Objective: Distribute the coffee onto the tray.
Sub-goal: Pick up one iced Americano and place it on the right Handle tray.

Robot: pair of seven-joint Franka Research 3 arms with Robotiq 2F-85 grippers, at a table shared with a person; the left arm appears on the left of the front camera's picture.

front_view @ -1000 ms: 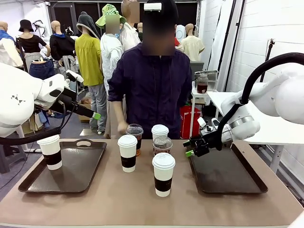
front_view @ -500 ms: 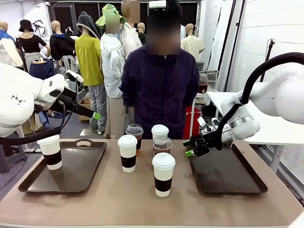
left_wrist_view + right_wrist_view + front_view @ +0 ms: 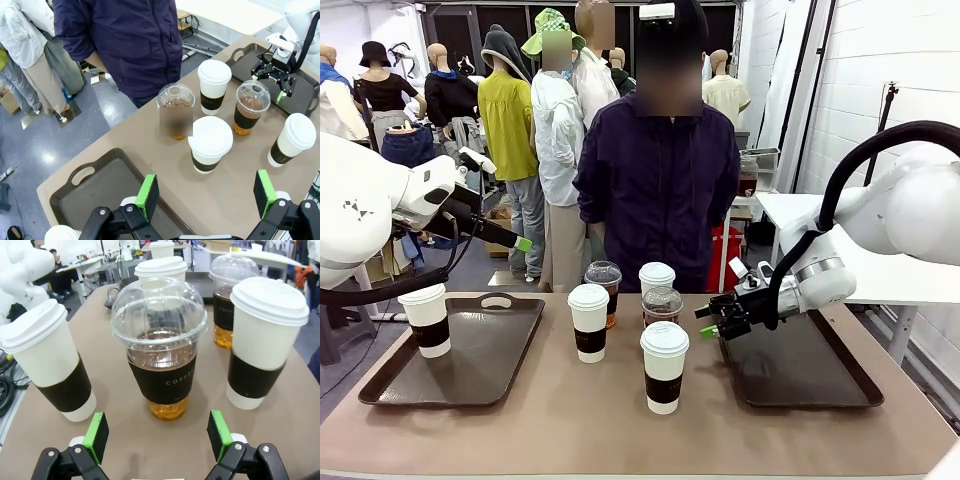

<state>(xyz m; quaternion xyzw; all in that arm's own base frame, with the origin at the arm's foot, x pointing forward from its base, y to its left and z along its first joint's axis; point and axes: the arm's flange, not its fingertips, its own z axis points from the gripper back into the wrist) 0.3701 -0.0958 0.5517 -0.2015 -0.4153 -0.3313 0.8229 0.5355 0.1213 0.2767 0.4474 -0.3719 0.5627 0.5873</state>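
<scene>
The right gripper [image 3: 157, 432] reaches low and level from the right tray's [image 3: 820, 385] inner edge toward the middle of the table [image 3: 550, 420]. Its jaws are wide apart and empty. A clear dome-lidded cup [image 3: 160, 355] stands just ahead of it, untouched, as part of a cluster of five cups [image 3: 664, 365]. The left gripper [image 3: 206, 195] hangs high over the left tray [image 3: 490, 355], jaws apart, holding nothing. One paper cup [image 3: 427, 320] stands on that tray. Beyond, a person [image 3: 660, 180] in a dark jacket stands at the far edge, with a white brick wall [image 3: 910, 70] to the right.

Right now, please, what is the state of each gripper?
Left gripper: open, holding nothing.
Right gripper: open, holding nothing, facing the clear plastic dome-lidded cup of dark coffee.
</scene>
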